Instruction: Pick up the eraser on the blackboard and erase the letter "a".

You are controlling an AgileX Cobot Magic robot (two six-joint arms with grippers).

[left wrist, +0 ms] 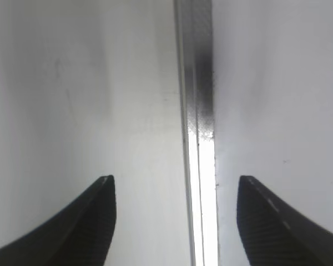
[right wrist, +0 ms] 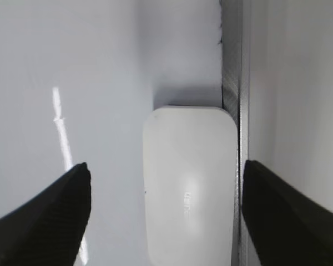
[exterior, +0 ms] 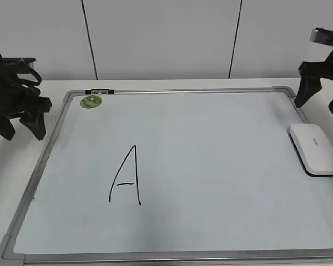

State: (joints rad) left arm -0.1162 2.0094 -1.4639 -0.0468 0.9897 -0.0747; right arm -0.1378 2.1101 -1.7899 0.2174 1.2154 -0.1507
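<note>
Right wrist view shows the eraser (right wrist: 190,183) lying at lower centre of the frame, directly between the spread fingers of the right gripper (right wrist: 166,213), its long axis running up the frame, parallel to the blackboard's metal frame (right wrist: 231,83), which it touches or nearly touches on its right side. In the exterior view the eraser (exterior: 315,148) rests at the right edge of the blackboard (exterior: 211,122), below the right gripper (exterior: 321,100), whose jaws stand wide. The left gripper (exterior: 23,126), also wide and empty, hangs over the left frame, well apart. No small "a" shows; only the capital "A" (exterior: 125,176), lower left of centre.
</note>
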